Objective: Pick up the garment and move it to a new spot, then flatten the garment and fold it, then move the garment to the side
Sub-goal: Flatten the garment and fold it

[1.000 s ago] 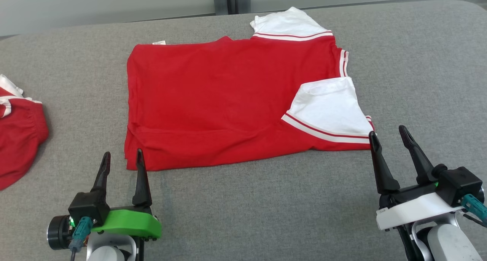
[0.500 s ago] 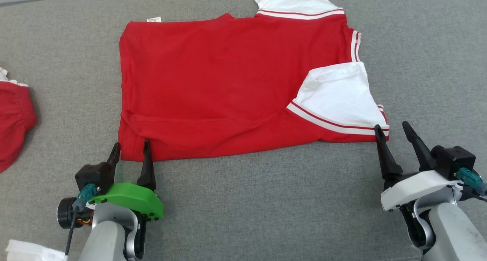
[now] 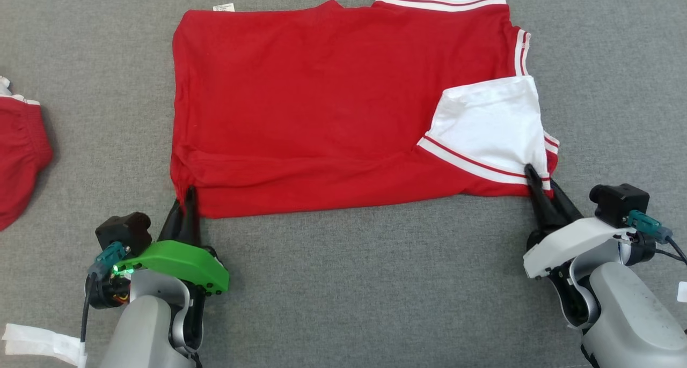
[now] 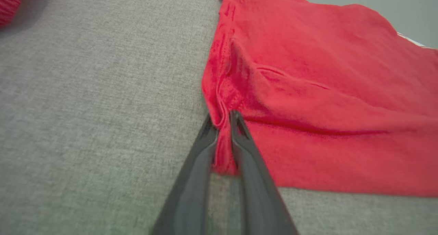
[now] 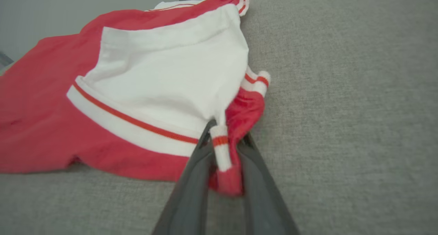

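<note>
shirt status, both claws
Left claw shut on shirt near-left corner. Right claw shut on near-right corner. Far left, other red garment, apart.

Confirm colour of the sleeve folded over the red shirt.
White short sleeve, cuff banded with a thin red stripe. Shows best in the right wrist view.

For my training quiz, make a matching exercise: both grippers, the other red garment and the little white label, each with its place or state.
1 left gripper
2 right gripper
3 other red garment
4 white label

A far edge of shirt
B lying apart, left of shirt
C shut on shirt's near-left corner
D shut on corner by white sleeve

Pairs: 1-C, 2-D, 3-B, 4-A
</note>
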`<state>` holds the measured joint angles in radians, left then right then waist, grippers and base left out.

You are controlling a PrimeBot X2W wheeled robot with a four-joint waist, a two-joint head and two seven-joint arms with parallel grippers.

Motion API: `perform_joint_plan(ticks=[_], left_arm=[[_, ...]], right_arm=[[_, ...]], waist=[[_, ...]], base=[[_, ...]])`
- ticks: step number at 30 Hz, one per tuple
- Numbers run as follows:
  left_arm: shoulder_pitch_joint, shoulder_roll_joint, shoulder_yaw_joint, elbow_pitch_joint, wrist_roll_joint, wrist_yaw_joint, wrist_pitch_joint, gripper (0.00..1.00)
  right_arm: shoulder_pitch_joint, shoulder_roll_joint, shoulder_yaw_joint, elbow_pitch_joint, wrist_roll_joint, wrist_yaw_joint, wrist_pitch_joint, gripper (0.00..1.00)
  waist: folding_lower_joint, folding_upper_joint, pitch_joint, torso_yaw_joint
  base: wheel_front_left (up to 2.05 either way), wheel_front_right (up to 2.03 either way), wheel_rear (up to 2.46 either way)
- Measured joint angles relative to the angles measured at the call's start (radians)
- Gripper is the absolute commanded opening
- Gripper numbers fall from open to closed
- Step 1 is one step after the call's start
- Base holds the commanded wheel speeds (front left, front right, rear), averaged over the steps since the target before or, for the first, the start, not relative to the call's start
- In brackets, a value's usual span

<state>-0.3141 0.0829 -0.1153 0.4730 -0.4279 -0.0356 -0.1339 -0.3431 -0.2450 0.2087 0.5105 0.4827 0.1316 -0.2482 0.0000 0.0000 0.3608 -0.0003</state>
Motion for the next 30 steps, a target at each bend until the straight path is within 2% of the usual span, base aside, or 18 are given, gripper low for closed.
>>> perform_joint_plan(ticks=[8,12,17,23,24,25,26,28,30], left_arm=[[0.04,0.016,-0.004,-0.088,-0.013,-0.014,0.011,0.0],[0.115,0.036,-0.006,-0.15,-0.013,0.002,0.058,0.0],[0.232,0.044,-0.012,-0.244,-0.031,0.028,0.139,0.0],[0.366,0.045,-0.018,-0.326,-0.063,0.059,0.227,0.0],[0.376,0.044,-0.022,-0.328,-0.065,0.059,0.23,0.15],[0.383,0.04,-0.022,-0.331,-0.072,0.06,0.231,0.49],[0.386,0.039,-0.027,-0.327,-0.072,0.062,0.239,1.0],[0.388,0.036,-0.036,-0.315,-0.077,0.059,0.247,1.0],[0.387,0.032,-0.033,-0.314,-0.069,0.064,0.209,1.0]], right_arm=[[0.081,-0.029,-0.018,-0.089,0.042,0.0,-0.01,0.0],[0.174,-0.029,-0.042,-0.173,0.042,0.0,-0.01,0.0],[0.326,0.0,-0.096,-0.263,0.03,0.0,0.004,0.0],[0.484,0.068,-0.152,-0.346,0.01,0.0,0.053,0.0],[0.491,0.075,-0.155,-0.352,0.004,0.0,0.055,0.05],[0.494,0.082,-0.159,-0.358,0.0,0.0,0.059,0.43],[0.496,0.086,-0.163,-0.361,-0.011,0.0,0.064,1.0],[0.495,0.086,-0.172,-0.366,-0.039,0.0,0.067,1.0],[0.491,0.086,-0.189,-0.381,-0.081,0.0,0.06,1.0]], waist=[[0.0,0.0,-0.033,0.013],[0.0,0.0,-0.063,0.016],[0.0,0.0,-0.101,0.017],[0.0,0.0,-0.142,0.021],[0.0,0.0,-0.146,0.021],[0.0,0.0,-0.151,0.021],[0.0,0.0,-0.156,0.02],[0.0,0.0,-0.163,0.019],[0.0,0.0,-0.17,0.016]], base=[[0.0,0.0,0.0],[0.0,0.0,0.0],[0.0,0.0,0.0],[0.0,0.0,0.0],[0.0,0.0,0.0],[0.0,0.0,0.0],[0.0,0.0,0.0],[0.0,0.0,0.0],[0.0,0.0,0.0]])
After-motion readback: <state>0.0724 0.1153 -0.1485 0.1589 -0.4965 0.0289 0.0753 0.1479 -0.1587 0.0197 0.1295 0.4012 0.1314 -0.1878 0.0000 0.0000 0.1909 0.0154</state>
